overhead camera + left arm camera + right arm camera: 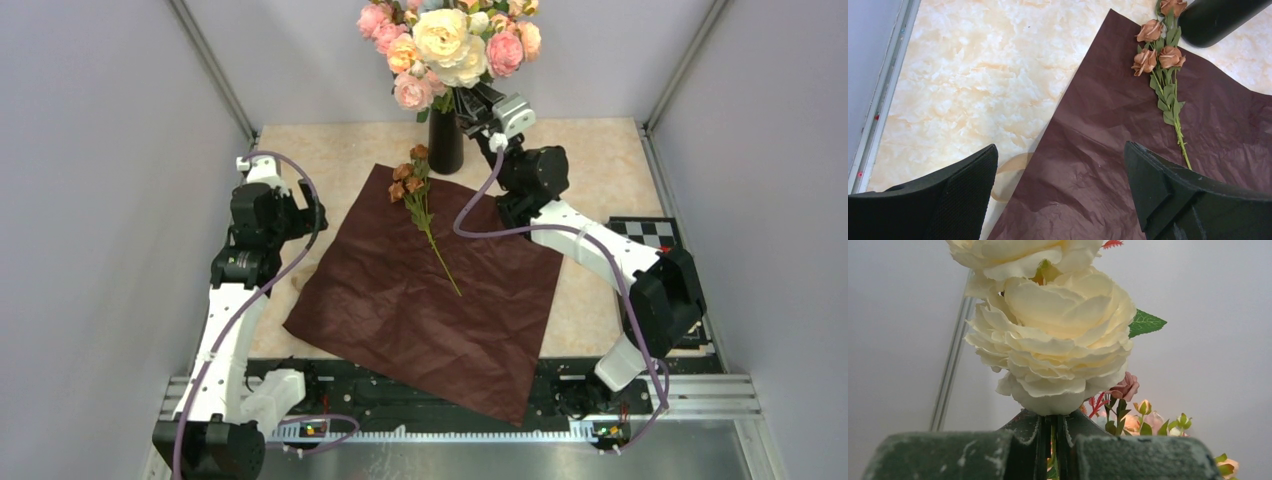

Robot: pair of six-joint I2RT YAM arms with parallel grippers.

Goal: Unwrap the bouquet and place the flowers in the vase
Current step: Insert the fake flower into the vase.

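Your right gripper (1052,440) pinches green stem of big cream-white bloom (1053,340); left gripper (1060,155) spread wide over crinkled maroon paper (1108,150).

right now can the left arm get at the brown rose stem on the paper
Probably yes: the left hand is open over the maroon paper's edge, and the brown rose stem lies bare on it. The right hand is away at the vase, shut on a cream flower.
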